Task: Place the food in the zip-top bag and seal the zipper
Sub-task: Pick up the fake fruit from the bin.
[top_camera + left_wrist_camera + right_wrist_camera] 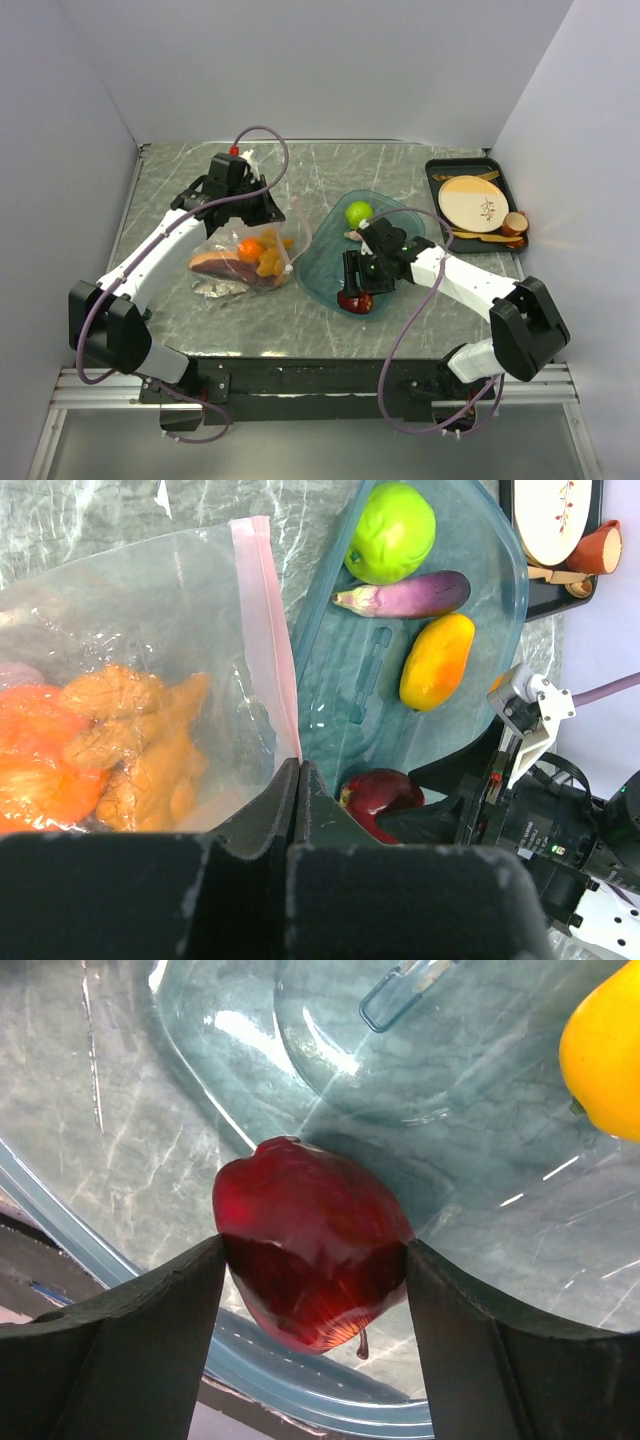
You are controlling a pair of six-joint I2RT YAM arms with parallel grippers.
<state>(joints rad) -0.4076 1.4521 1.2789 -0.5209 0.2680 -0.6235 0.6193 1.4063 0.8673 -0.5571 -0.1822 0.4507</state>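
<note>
dark red apple (310,1260): lies in teal tray (450,1160) near its rim, between the fingers of my right end effector (312,1252), both pads against its flanks | zip-top bag (170,620): on desk (400,170) left of tray, orange food (130,740) inside, pink zipper (262,630) end pinched in my left end effector (298,790), fully narrowed

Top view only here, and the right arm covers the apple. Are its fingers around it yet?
Observer: Yes. In the right wrist view, the right gripper has a finger against each side of the dark red apple, which lies in the teal tray.
Operator: Anything under that arm?
Observer: A purple piece and a yellow-orange fruit, beside the lime.
Operator: Left side?
Observer: The left gripper is shut on the zip-top bag at the end of its pink zipper.
</note>
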